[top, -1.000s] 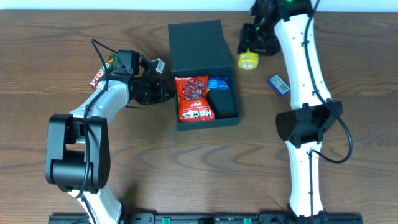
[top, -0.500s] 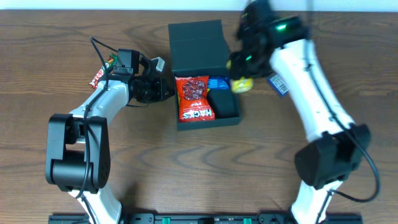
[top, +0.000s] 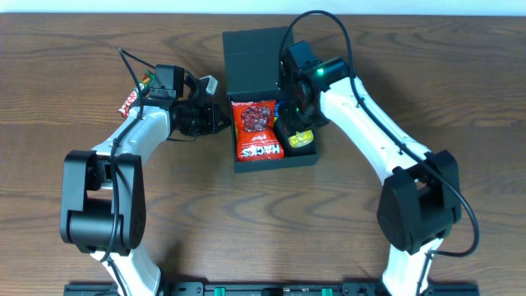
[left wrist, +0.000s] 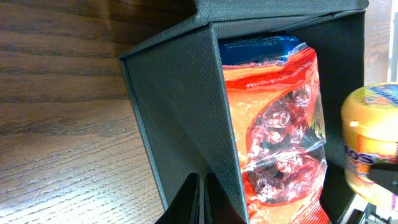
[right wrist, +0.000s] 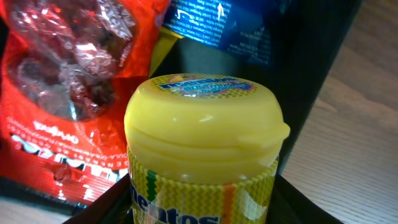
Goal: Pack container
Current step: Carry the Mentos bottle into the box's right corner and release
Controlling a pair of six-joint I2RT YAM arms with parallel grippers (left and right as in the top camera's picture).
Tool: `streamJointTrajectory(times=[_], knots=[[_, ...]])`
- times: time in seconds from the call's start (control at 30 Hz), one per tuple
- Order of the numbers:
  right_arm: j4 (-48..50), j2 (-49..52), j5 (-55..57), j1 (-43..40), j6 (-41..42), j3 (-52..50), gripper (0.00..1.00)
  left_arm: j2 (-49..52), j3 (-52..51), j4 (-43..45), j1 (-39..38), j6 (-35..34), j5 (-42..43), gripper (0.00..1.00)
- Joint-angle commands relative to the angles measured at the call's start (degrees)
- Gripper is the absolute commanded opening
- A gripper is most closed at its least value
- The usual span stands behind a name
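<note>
The dark teal container (top: 275, 161) lies open on the table with its flap lid (top: 256, 56) folded back. Inside are a red snack packet (top: 256, 128) and a blue packet (top: 288, 108). My left gripper (top: 217, 120) is shut beside the container's left wall, as the left wrist view shows (left wrist: 202, 200). My right gripper (top: 301, 131) is shut on a yellow Mentos tub (top: 301, 140) and holds it on its side over the container's right side, next to the red packet (right wrist: 68, 93). The tub (right wrist: 205, 143) fills the right wrist view, with my fingers (right wrist: 202, 208) on either side of it.
A red candy bar (top: 130, 100) lies on the wooden table at the left, behind my left arm. The container's dark wall (left wrist: 180, 118) and the red packet (left wrist: 273, 137) fill the left wrist view. The tub shows at its right edge (left wrist: 373, 143).
My right arm has swung from the back right of the table to over the container, carrying the yellow tub. My left arm and the container have not moved.
</note>
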Motion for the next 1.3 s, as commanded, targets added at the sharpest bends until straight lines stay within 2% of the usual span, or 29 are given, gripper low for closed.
streamJointTrajectory(times=[0.0, 0.47, 0.57, 0.6, 0.63, 0.67, 0.73, 0.93, 1.07, 1.13, 1.27], knots=[[1.4, 0.2, 0.81, -0.02, 3.21, -1.7, 0.02, 0.68, -0.48, 0.02, -0.28, -0.2, 1.25, 0.06], [5.57, 2.58, 0.79, 0.61, 5.7, -2.78, 0.05, 0.68, -0.48, 0.02, -0.28, -0.2, 1.25, 0.06], [5.88, 2.78, 0.79, 0.81, 6.38, -2.78, 0.22, 0.68, -0.48, 0.02, -0.28, -0.2, 1.25, 0.06], [6.12, 2.78, 0.76, 0.81, 6.73, -2.78, 0.35, 0.68, -0.48, 0.02, -0.28, -0.2, 1.25, 0.06], [6.12, 2.78, 0.79, 0.81, 7.28, -2.78, 0.43, 0.68, -0.48, 0.02, -0.28, -0.2, 1.22, 0.06], [6.1, 2.78, 0.79, 0.79, 7.74, -2.78, 0.48, 0.68, -0.48, 0.04, -0.28, -0.2, 1.25, 0.06], [6.08, 2.78, 0.76, 0.74, 8.66, -2.78, 0.64, 0.68, -0.48, 0.02, -0.28, -0.2, 1.22, 0.06], [6.01, 2.75, 0.76, 0.74, 10.23, -2.75, 0.86, 0.68, -0.48, 0.02, -0.28, -0.2, 1.22, 0.06], [5.79, 2.64, 0.83, 0.68, 10.16, -2.51, 0.87, 0.68, -0.48, 0.02, -0.28, -0.2, 1.22, 0.06], [5.79, 2.6, 0.81, 0.63, 10.16, -2.47, 0.74, 0.68, -0.48, 0.02, -0.28, -0.2, 1.22, 0.06], [3.91, 2.19, 0.81, 0.63, 10.19, -2.05, 0.59, 0.68, -0.48, 0.02, -0.28, -0.22, 1.22, 0.06]])
